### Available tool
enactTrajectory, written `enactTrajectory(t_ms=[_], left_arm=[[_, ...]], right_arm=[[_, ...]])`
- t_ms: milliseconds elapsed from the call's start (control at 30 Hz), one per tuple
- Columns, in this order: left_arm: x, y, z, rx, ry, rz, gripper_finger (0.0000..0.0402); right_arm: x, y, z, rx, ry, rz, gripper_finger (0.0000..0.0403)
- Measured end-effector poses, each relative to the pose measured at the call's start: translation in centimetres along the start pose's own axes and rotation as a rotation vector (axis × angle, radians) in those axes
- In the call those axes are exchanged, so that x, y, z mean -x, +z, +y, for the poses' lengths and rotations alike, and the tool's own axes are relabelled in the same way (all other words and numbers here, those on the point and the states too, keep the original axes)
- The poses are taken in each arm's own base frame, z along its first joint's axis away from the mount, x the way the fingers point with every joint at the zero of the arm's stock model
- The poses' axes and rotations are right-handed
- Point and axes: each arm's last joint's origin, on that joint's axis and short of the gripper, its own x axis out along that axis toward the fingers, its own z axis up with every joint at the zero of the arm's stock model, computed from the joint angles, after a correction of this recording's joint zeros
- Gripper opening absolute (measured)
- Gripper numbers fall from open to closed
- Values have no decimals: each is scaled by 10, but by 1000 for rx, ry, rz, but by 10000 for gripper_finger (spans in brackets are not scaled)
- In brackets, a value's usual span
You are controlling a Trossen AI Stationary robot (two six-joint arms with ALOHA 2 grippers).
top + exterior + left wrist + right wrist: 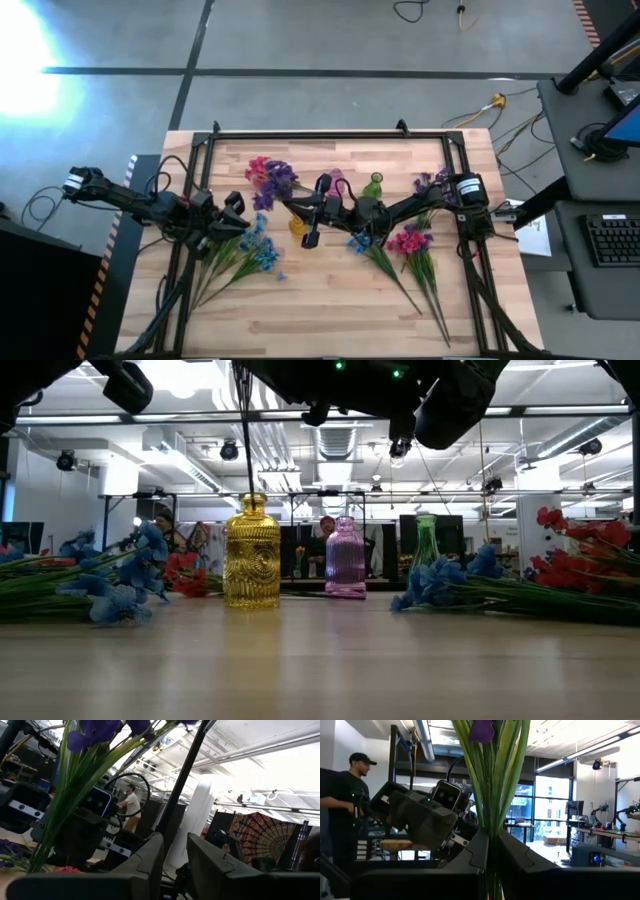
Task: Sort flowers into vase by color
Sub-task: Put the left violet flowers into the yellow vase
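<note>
Above the yellow vase [297, 226], the right gripper [488, 851] pinches a purple flower [482, 730] by its green stems, blooms up, likely to drop it in a vase. Left of that vase, the left gripper [175, 857] waits, fingers slightly apart, holding nothing. Other flowers [412, 245] lie on the table [330, 310] around it.
</note>
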Motion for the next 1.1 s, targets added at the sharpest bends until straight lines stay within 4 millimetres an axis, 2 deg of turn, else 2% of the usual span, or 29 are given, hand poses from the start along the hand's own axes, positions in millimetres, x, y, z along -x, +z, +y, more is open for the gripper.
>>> enactTrajectory(t_ms=[700, 900, 1100], left_arm=[[0, -1, 0, 13, 4, 9, 75], [0, -4, 1, 95, -2, 53, 75], [1, -5, -3, 202, -109, 113, 75]], right_arm=[[1, -10, 2, -27, 15, 106, 115], [2, -16, 3, 5, 34, 226, 145], [3, -2, 0, 40, 56, 368, 179]])
